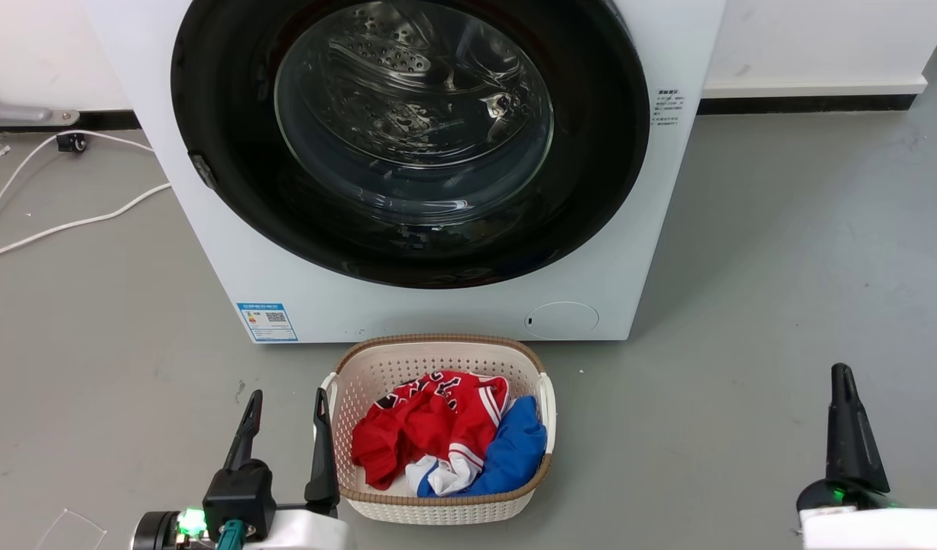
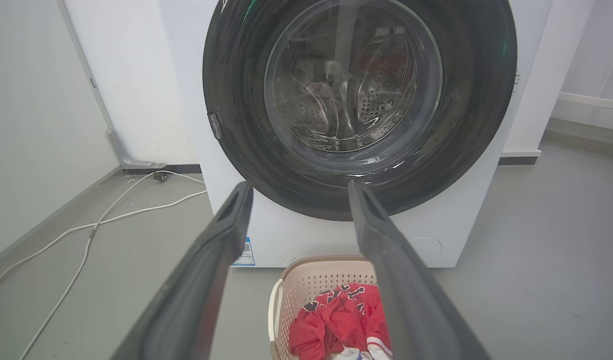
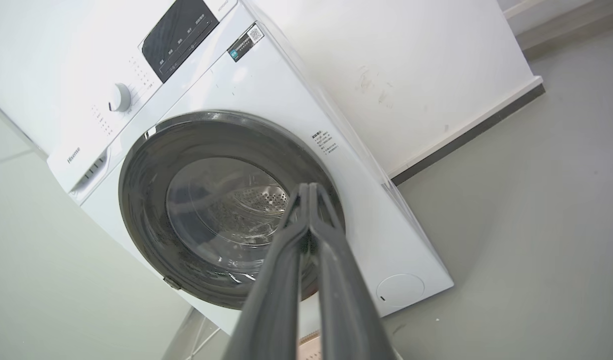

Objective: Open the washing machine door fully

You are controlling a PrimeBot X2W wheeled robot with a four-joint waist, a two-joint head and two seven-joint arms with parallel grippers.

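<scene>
Head camera looks steeply down on the front of the washing machine (image 1: 438, 313) and the basket (image 1: 438, 365) on the floor (image 1: 782, 305). Left wrist camera faces the washing machine door (image 2: 359, 105) squarely from low down; right wrist camera (frame tilted) sees the same door from farther right.

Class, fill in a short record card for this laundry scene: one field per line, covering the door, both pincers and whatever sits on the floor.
Door: washing machine door closed against the washing machine
Left arm: left pincer open, empty, apart from the door
Right arm: right pincer shut, empty, apart from the door
Floor: basket of red, white and blue clothes before the machine; white cable on the robot's left
Task progress: opening not begun
</scene>
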